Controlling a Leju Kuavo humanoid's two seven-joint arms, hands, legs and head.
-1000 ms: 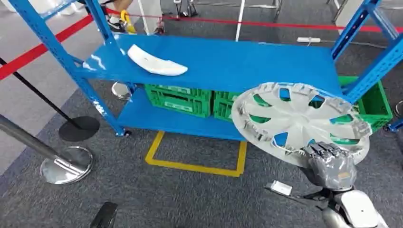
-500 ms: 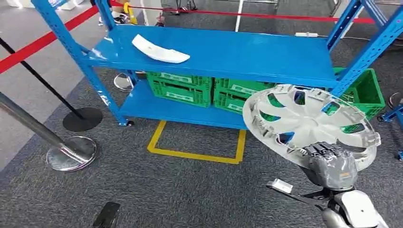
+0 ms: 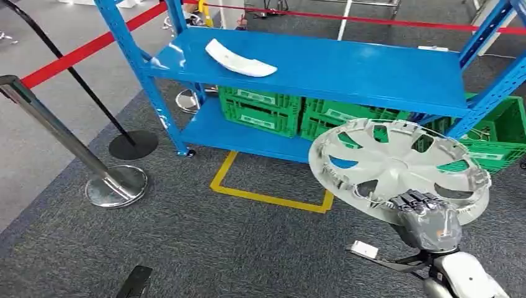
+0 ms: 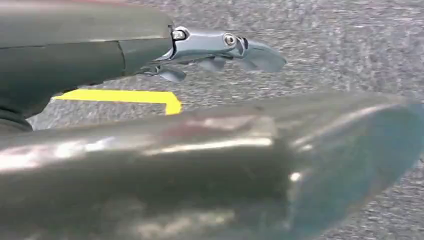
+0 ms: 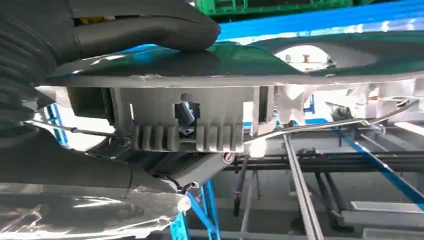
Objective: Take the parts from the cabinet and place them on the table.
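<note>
Nearest in the head view, the right hand [image 3: 427,217] grips the near rim of a silver wheel cover [image 3: 397,164], fingers curled over its edge; the cover tilts in the air in front of the cabinet, touching no shelf. The right wrist view adds the thumb [image 5: 150,22] pressed on the cover's face and the ribbed clips on its underside [image 5: 185,125] seen edge-on. A small white tag [image 3: 363,249] attached to the robot hangs above the grey carpet [image 3: 205,248] just beside the right arm, and part of the dark left hand shows near the picture's bottom edge.

The left wrist view shows the left hand [image 4: 220,47] over the carpet, its fingers loosely apart and holding nothing, with a corner of the yellow tape [image 4: 125,96] below it.

Farther out, the yellow floor marking [image 3: 270,195] sits before the blue cabinet [image 3: 347,68]. A white curved part [image 3: 239,59] lies on the upper shelf near its left end. Green crates [image 3: 260,112] stand on the lower shelf; another green crate [image 3: 496,139] stands at the right end. A chrome stanchion [image 3: 115,183] and a black-based post [image 3: 133,144] stand left of the cabinet, with a raised red barrier belt [image 3: 80,53] beyond.
</note>
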